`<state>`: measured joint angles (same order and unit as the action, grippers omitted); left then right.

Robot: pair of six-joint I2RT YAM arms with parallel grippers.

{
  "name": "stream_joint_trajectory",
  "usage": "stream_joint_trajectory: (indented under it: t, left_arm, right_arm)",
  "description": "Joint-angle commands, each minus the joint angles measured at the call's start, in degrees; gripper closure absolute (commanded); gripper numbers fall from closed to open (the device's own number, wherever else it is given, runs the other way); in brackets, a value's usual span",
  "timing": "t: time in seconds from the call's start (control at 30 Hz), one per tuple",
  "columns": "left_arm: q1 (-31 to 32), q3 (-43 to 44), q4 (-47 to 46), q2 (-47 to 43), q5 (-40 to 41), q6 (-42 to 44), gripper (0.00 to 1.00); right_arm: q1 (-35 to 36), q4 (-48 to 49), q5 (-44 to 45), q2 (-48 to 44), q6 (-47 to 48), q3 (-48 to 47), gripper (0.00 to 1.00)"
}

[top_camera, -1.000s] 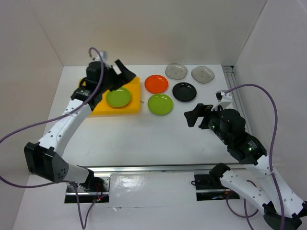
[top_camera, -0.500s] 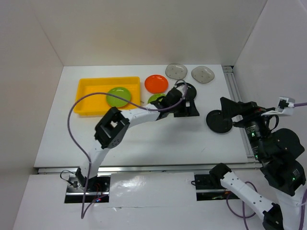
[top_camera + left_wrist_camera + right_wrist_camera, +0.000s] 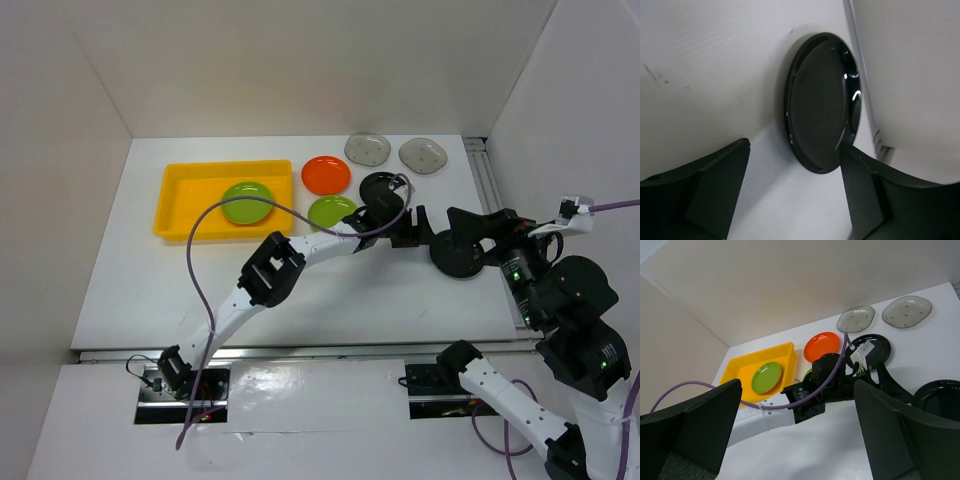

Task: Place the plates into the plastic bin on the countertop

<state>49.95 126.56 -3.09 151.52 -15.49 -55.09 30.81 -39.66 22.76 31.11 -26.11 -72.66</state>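
Note:
The yellow plastic bin (image 3: 180, 205) holds one lime green plate (image 3: 247, 202). On the countertop lie an orange plate (image 3: 326, 175), a second green plate (image 3: 330, 210), two smoky-grey plates (image 3: 367, 148), a black plate (image 3: 382, 185) partly under my left arm, and another black plate (image 3: 462, 258) at the right. My left gripper (image 3: 425, 232) is open and low, just left of that right black plate (image 3: 822, 102), which lies ahead of its jaws. My right gripper (image 3: 478, 224) is open and empty, raised above the same plate (image 3: 940, 397).
White walls close in the left, back and right sides. A metal rail (image 3: 490, 190) runs along the right wall, close to the right black plate. My left arm (image 3: 320, 245) stretches across the middle of the countertop, over the second green plate.
My left arm has swung from the bin across to the right, up to the right black plate. My right gripper has pulled back to the right, and that black plate now lies below it.

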Motion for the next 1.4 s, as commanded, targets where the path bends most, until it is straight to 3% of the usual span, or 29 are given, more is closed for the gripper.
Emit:
stream_joint_trajectory:
  t: [0.0,0.1,0.2,0.5,0.8,1.1,1.2,1.23,1.37]
  left_arm:
    - [-0.3,2.5,-1.0,2.1,-1.7,-2.0,0.16]
    - [-0.3,2.5,-1.0,2.8,-1.7,-2.5,0.19]
    - [-0.3,3.3,-1.7,5.4,-1.7,-3.0,0.28]
    - [0.2,4.9,-3.6,8.1,-3.5,-4.9,0.28]
    - [0.2,5.8,-2.9,9.1,-3.5,-5.4,0.50]
    - [1.8,5.3,-4.9,10.2,-4.0,-7.0,0.53]
    - [1.8,5.8,-4.4,9.7,-3.4,-7.0,0.63]
    - [1.8,5.8,-3.3,9.7,-2.9,-7.0,0.73]
    - [1.8,5.2,-2.8,9.0,-2.2,-7.0,1.00]
  right_arm:
    - [-0.7,-1.7,-1.0,-0.4,0.4,-1.8,0.00]
    - [-0.7,-2.3,-1.5,-0.4,0.4,-1.8,0.00]
    - [-1.3,-2.3,-2.0,-0.4,0.4,-1.3,0.00]
    - [-1.3,-2.8,-2.0,-1.0,-0.1,0.4,0.00]
    - [-1.3,-2.8,-2.0,-2.0,-1.1,2.1,0.00]
    - [-1.3,-2.8,-2.0,-2.0,-1.7,2.6,0.00]
    - [-1.3,-3.3,-1.5,-2.5,-1.7,3.1,0.00]
    - [-1.3,-3.3,-1.5,-2.5,-1.7,3.1,0.00]
    - [-1.3,-3.9,-1.5,-3.1,-2.2,3.1,0.00]
